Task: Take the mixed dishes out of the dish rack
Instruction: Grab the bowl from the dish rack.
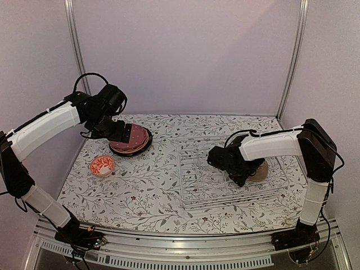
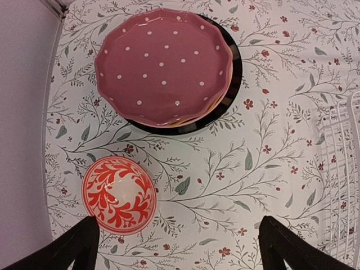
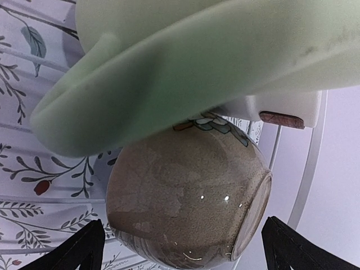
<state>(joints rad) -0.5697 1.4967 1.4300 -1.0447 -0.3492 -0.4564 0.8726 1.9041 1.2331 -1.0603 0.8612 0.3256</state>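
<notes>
Inside the white wire dish rack (image 1: 197, 188), on the right of the flower-printed surface (image 1: 140, 191), a glossy, speckled tan bowl (image 3: 185, 208) lies on its side, its axis running across the gap between the right fingers (image 3: 84, 250). These are spread wide and hold nothing. A smooth pale green cup (image 3: 197, 62) crowds just above it. The left fingers (image 2: 73, 250), also wide and empty, hover well apart, over a scalloped maroon dotted plate (image 2: 163, 64) and an upright white-and-red patterned bowl (image 2: 119, 195).
</notes>
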